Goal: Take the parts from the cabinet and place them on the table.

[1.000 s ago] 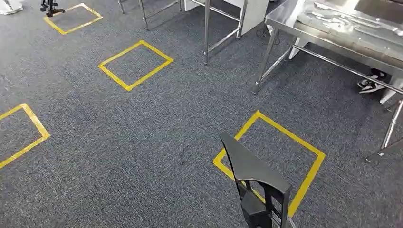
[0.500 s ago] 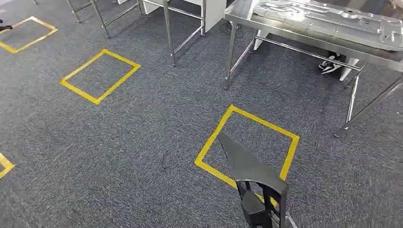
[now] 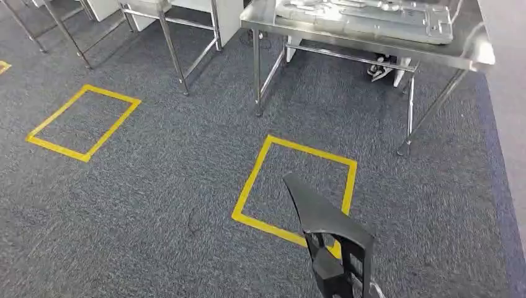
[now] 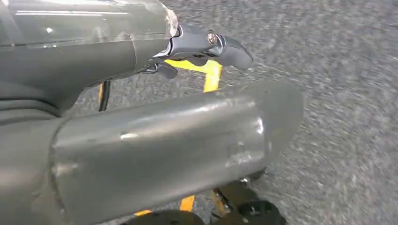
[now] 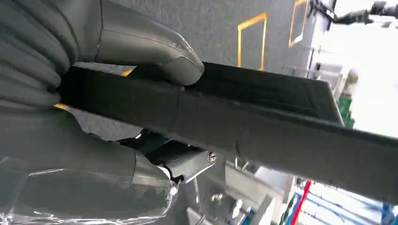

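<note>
A black, flat, wedge-shaped plastic part (image 3: 327,220) rises from the bottom of the head view, over the grey carpet. My right hand (image 5: 70,122) grips it: the thumb (image 5: 155,54) presses on one face and the fingers wrap the other side of the part (image 5: 263,117). The steel table (image 3: 347,40) stands ahead at the top of the head view, with silver sheet-metal panels (image 3: 366,15) lying on it. My left hand (image 4: 155,140) hangs above the carpet and holds nothing, its fingers (image 4: 225,49) held apart from the thumb.
Yellow tape squares mark the carpet, one just before the table (image 3: 248,186) and one to the left (image 3: 84,121). More steel frame legs (image 3: 177,59) stand at the upper left. A pair of shoes (image 3: 384,68) lies under the table. A pale floor (image 3: 505,62) borders the carpet on the right.
The camera has turned: the table and the tape squares have slid leftward, and the table now lies ahead. The black part stays in my right hand at the same spot in view.
</note>
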Controlling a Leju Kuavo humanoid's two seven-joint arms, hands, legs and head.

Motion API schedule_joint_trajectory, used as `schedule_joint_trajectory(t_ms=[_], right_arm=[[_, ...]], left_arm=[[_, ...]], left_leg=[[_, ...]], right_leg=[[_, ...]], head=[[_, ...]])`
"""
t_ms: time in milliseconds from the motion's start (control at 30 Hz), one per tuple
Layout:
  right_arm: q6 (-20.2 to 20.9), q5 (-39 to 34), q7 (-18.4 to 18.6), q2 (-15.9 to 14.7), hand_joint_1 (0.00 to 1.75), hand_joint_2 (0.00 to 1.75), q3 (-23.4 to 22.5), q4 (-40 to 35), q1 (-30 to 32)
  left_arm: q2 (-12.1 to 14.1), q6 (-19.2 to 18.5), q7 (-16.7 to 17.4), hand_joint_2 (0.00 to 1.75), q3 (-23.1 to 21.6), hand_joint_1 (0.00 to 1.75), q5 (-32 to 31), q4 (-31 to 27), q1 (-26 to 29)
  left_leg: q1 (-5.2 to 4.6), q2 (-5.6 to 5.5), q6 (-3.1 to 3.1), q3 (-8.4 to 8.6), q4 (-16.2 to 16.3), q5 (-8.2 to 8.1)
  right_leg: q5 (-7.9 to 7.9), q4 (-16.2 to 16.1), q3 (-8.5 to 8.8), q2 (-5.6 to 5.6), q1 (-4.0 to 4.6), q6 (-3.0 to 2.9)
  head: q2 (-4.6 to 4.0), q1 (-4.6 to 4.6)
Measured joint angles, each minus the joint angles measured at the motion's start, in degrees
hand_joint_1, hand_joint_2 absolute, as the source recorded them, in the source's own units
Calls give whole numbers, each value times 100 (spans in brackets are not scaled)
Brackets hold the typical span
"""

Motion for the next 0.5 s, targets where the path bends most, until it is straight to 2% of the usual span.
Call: schedule_joint_trajectory(t_ms=[67,100,133,167,233,267,300,333,400,433,467,500], right_arm=[[-9,2,22,0,175,175,-2,0,13],[-31,2,35,0,175,175,0,0,23],[-59,9,50,-4,175,175,7,0,17],[-135,52,68,-28,175,175,11,0,-3],[-355,221,125,-28,175,175,28,0,-14],[-437,284,157,-28,175,175,39,11,-11],[-474,317,166,-28,175,175,55,13,-10],[-490,328,168,-31,175,175,74,15,-11],[-494,332,170,-31,175,175,96,13,-11],[-496,332,168,-31,175,175,107,18,-15],[-503,332,173,-31,175,175,109,17,-21],[-505,332,175,-31,175,175,111,20,-19]], left_arm=[[0,-2,-2,0,0,0,11,0,-39],[-4,-4,-4,0,0,0,13,0,-43],[-7,-7,-9,0,0,0,15,0,-39],[-11,-9,-9,0,4,0,24,0,-29],[-11,-18,4,0,39,0,46,0,9],[-9,-28,7,0,70,0,57,0,16],[-9,-31,7,0,85,0,63,0,20],[-9,-33,7,0,90,0,79,0,19],[-9,-33,7,0,92,0,79,0,9],[0,-33,7,0,96,0,79,0,5],[-4,-37,7,0,96,0,79,2,-9],[-4,-42,13,0,96,0,79,0,-14]], left_leg=[[24,134,-77,94,-23,-22],[60,-77,-135,82,29,-87],[72,-379,-142,-3,238,-250],[77,-522,-140,-195,643,-481],[67,-637,-148,-666,1580,-842],[67,-646,-140,-834,1844,-852],[63,-647,-119,-865,1791,-694],[58,-652,-90,-782,1503,-442],[20,-672,8,-428,559,145],[-6,-714,81,-328,290,165],[-13,-706,89,-277,126,124],[-28,-705,96,-296,154,116]], right_leg=[[1,-13,-5,154,20,-73],[21,-39,15,210,-28,-113],[20,-41,13,255,-24,-143],[21,-41,8,303,-18,-183],[8,-39,12,402,17,-220],[2,-36,21,459,35,-230],[-6,-35,40,511,51,-235],[-17,-34,61,548,63,-235],[-43,-33,118,593,80,-222],[-56,-30,118,599,88,-210],[-71,-5,94,622,110,-175],[-55,-26,80,618,88,-136]], head=[[0,-2],[0,-2],[0,0],[0,-2],[0,-2],[0,-2],[0,-2],[0,-2],[0,-2],[0,0],[0,-2],[0,0]])
